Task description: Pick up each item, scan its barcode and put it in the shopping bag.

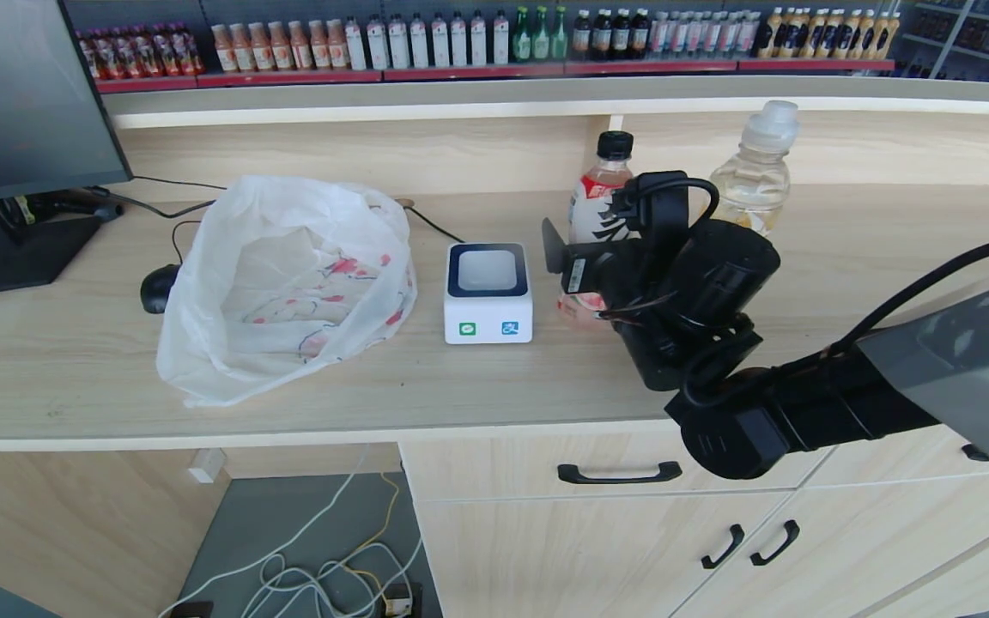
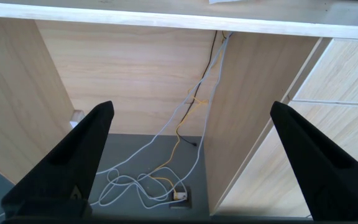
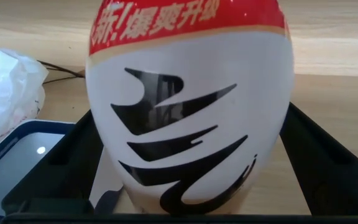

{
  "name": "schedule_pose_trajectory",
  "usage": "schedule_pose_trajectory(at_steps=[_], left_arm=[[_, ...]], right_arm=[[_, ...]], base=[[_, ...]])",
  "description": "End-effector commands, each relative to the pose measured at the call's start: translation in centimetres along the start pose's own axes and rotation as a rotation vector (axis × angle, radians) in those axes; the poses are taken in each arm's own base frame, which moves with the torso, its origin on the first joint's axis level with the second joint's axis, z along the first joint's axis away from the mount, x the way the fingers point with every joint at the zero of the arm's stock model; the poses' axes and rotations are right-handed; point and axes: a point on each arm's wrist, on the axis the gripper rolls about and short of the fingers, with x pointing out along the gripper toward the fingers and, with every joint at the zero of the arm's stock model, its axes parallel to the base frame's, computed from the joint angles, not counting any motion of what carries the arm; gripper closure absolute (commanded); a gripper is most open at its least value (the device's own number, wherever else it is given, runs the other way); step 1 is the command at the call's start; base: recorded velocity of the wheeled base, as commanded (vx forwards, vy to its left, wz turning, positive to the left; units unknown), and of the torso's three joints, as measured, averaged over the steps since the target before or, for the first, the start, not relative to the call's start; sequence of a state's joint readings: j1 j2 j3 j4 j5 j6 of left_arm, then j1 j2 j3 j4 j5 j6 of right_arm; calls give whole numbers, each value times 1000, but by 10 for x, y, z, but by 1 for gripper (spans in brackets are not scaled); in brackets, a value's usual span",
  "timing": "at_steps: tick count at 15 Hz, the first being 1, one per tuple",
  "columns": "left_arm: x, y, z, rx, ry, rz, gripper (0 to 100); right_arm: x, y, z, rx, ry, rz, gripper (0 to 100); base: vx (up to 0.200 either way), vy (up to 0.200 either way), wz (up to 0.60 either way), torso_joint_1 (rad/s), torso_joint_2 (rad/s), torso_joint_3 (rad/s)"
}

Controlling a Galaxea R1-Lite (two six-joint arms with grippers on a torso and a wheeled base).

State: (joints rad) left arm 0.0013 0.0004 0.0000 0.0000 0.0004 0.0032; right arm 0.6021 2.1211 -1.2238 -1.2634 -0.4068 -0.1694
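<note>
A wooden counter (image 1: 74, 378) is carrying everything. A white shopping bag (image 1: 288, 283) is lying open well to the right claw's (image 1: 585, 262) left, with a barcode scanner (image 1: 488, 292) sitting between them. A capped drink bottle (image 1: 599, 202) is standing upright inside the claw; the claw is open, not squeezing. Best to be clamping mid-label firmly before lifting.

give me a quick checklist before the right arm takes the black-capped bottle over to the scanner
1. Item in place: the black-capped bottle with a white and red label sits inside the right gripper: ok.
2. Grip closed firmly on it: not yet.
3. Barcode side located: cannot tell.
4. Target free: the white box scanner with a dark-framed window is uncovered, beside the bottle: ok.
5. Drop-off ready: the white plastic shopping bag stands with its mouth open on the wooden counter: ok.
6. Other arm out of the way: the left gripper is open, below the counter's edge: ok.
</note>
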Motion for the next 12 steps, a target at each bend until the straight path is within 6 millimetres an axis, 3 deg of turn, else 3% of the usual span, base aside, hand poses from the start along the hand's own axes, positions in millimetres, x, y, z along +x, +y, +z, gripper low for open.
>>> schedule_pose_trajectory(at_steps=[1, 12], left_arm=[[0, 0, 0, 0, 0, 0, 0], [0, 0, 0, 0, 0, 0, 0]], right_arm=[[0, 0, -3, 0, 4, 0, 0], [2, -1, -8, -7, 12, -3, 0]], base=[[0, 0, 0, 0, 0, 0], [0, 0, 0, 0, 0, 0]])
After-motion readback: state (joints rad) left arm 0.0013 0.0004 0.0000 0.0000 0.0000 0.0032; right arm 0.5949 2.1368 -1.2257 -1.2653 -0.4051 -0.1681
